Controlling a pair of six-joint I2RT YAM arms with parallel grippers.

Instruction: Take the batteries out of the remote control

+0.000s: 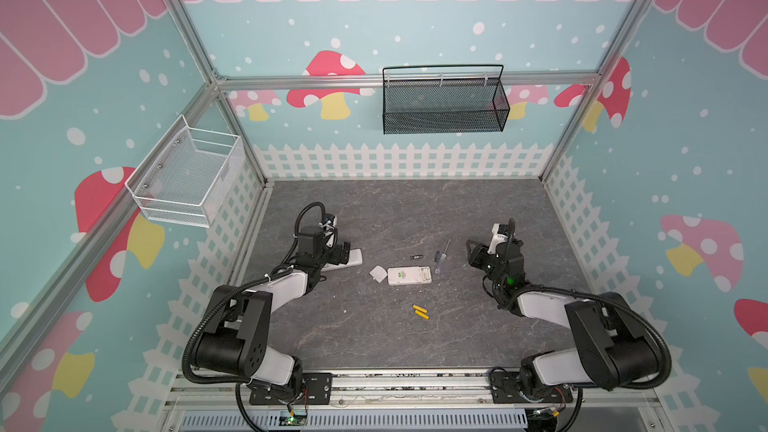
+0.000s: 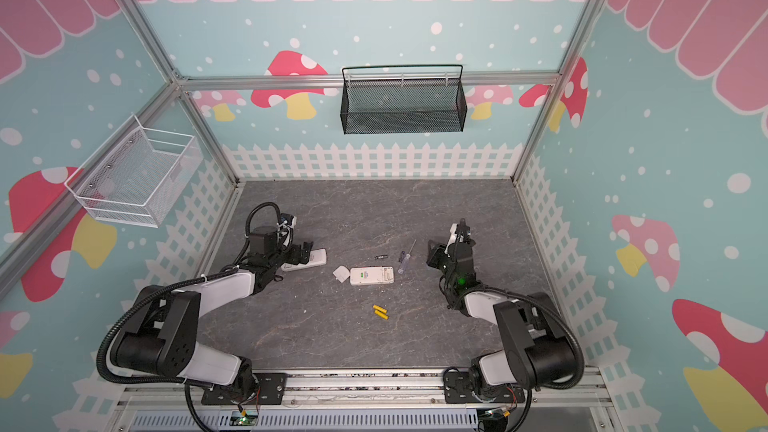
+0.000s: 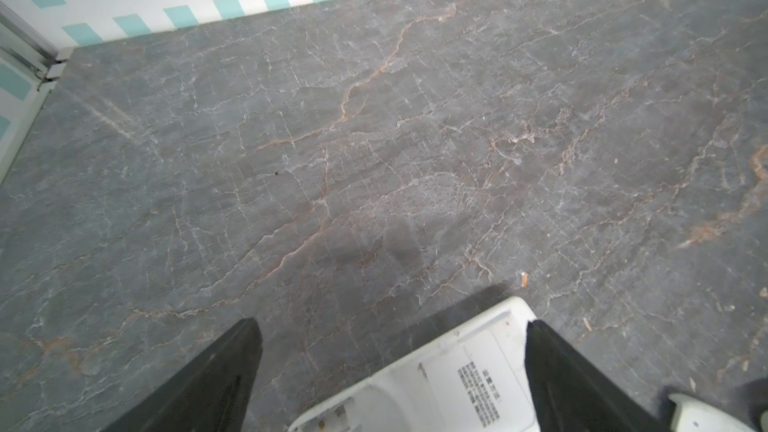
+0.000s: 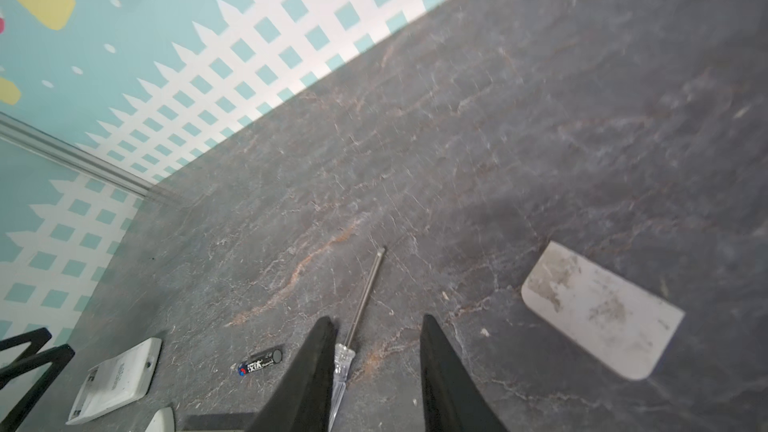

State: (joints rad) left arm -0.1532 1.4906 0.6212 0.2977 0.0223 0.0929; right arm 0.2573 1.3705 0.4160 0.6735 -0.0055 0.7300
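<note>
The coming move turns on the left remote (image 1: 351,258). It lies on the left half of the desk (image 1: 374,338), long axis roughly left to right, with one end under the left gripper (image 3: 392,326). That gripper's jaws are spread wide with the remote's end between them, close to one finger and not clamped, so the left arm is by far the nearer. I cannot tell whether this remote holds cells. The middle remote (image 1: 409,275) lies mid-desk with its cover (image 1: 378,273) off, just beside its left end, and its compartment looks empty. The yellow batteries (image 1: 420,312) lie out on the desk, side by side and slanted, toward the near edge from the middle remote. A black battery (image 4: 261,364) lies on that remote's far side, pointing left to right. The right gripper (image 4: 376,322) is a little apart and holds nothing. The screwdriver (image 4: 369,284) lies on the desk under its gap, and the black battery sits just past it toward the desk's middle.
</note>
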